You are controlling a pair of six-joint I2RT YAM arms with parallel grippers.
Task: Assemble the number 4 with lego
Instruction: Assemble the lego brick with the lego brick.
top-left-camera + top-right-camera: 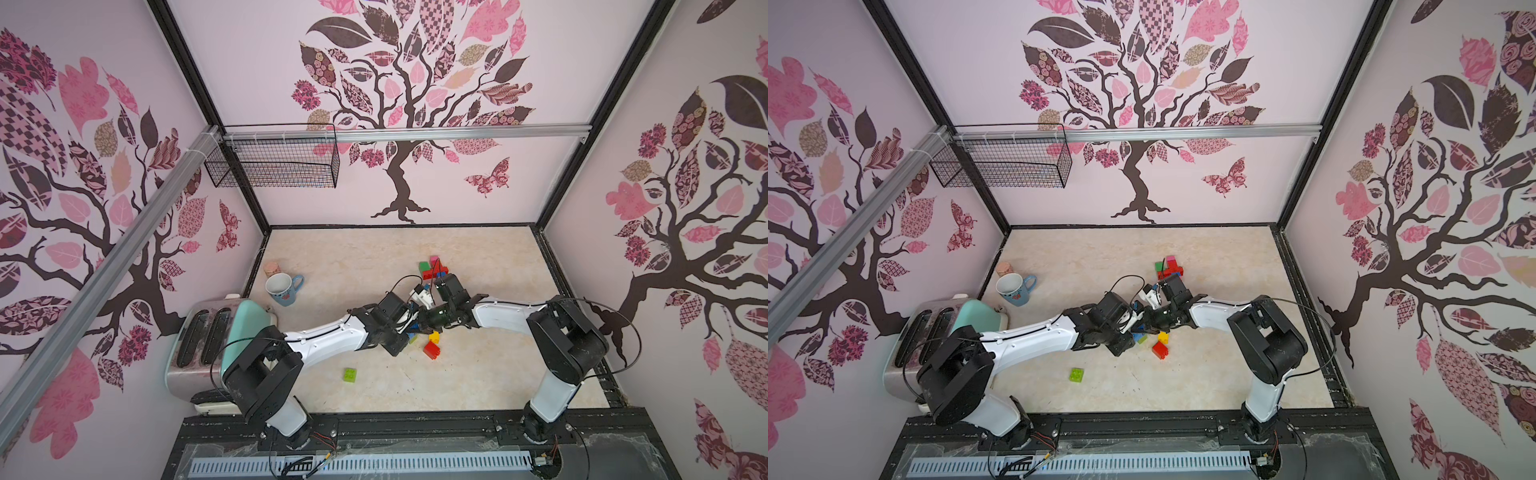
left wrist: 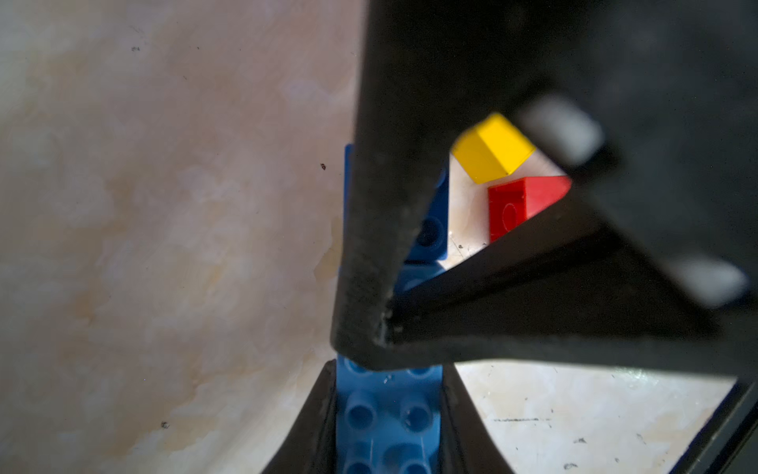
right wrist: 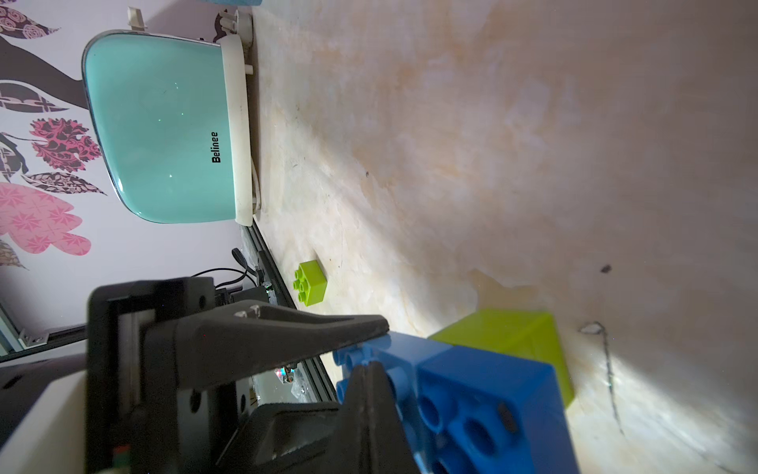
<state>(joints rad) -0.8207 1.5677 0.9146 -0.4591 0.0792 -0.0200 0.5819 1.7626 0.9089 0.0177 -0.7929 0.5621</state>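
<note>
In the left wrist view my left gripper (image 2: pixel 389 366) is shut on a blue lego brick (image 2: pixel 387 414), a finger tight against each side. My right gripper (image 3: pixel 366 368) is shut with nothing in it, and its joined tips press on that brick's studs. A second blue brick (image 3: pixel 492 402) is attached to the held one, and a lime brick (image 3: pixel 512 340) sits behind them. In both top views the two grippers meet at mid-table, hiding the blue bricks. A yellow brick (image 1: pixel 434 336) and a red brick (image 1: pixel 432 350) lie just beside them. Another lime brick (image 1: pixel 350 375) lies alone nearer the front.
A cluster of green, pink, red and blue bricks (image 1: pixel 432 268) lies behind the arms. A blue mug (image 1: pixel 284 289) and a small pinkish cup (image 1: pixel 271 268) stand at the back left. A teal toaster (image 1: pixel 208 336) fills the left edge. A wire basket (image 1: pixel 274 162) hangs on the wall.
</note>
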